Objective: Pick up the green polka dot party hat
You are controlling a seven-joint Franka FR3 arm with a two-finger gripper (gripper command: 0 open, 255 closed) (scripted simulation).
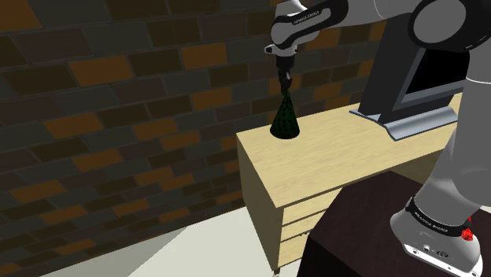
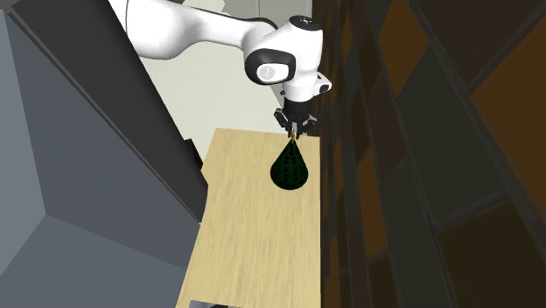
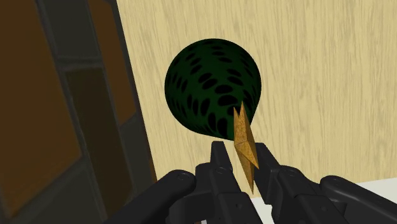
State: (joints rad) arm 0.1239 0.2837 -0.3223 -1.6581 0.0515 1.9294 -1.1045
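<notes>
Overhead, the black tool [image 3: 242, 153] holds its fingers open around the gold star [image 3: 243, 137] topping the green dotted party hat [image 3: 203, 83], seemingly its only narrow handhold; the hat is upright over the counter [image 1: 338, 157] edge beside the brick wall [image 1: 118, 118]

Dim overall; brick wall [image 1: 118, 118] murky, wooden desk top [image 1: 338, 157] evenly lit, floor patch [image 1: 197, 252] pale.

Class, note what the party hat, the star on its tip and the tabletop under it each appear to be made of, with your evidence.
Party hat: matte dark green with black dots, likely paper or card, not certain.
Star: gold, speckled, perhaps glitter card.
Tabletop: pale wood, streaky grain lines, matte.
</notes>
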